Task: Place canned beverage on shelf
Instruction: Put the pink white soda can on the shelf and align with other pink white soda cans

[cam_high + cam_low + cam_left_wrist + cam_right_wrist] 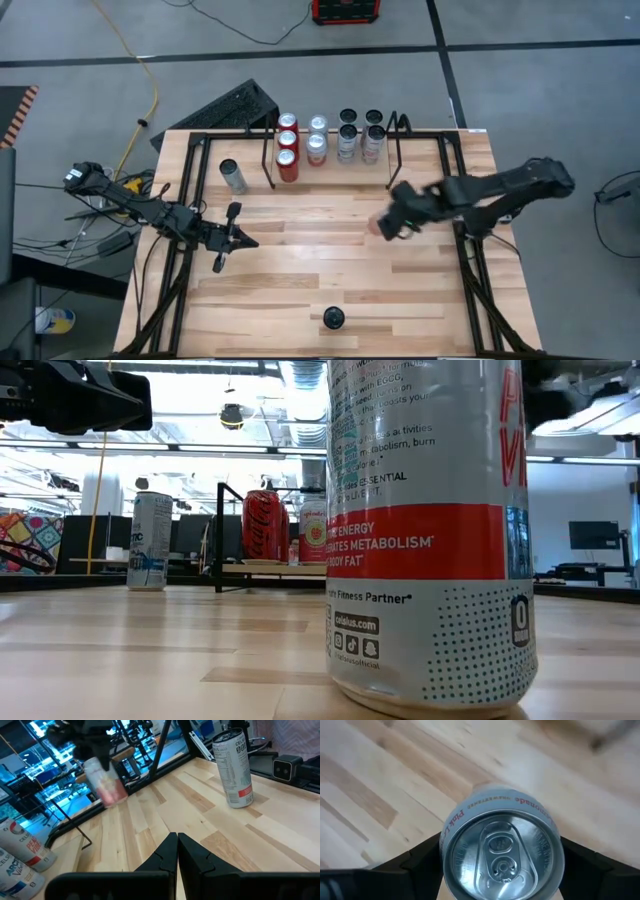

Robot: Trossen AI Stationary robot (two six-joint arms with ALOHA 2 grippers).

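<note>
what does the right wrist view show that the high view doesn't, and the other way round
Only the right wrist view shows the silver pull-tab top of the pink lemonade can, with the right gripper shut on its sides.

Only the high view shows the low black wire shelf holding several cans, a lone silver can standing left of it, and the left gripper waiting shut near the table's left side.

Both show the right gripper holding the can over the light wooden table, in front of the shelf, not yet on it.

Glossy metal can (502,855), smooth pale wood table (330,270), thin black wire shelf (395,140)
</note>
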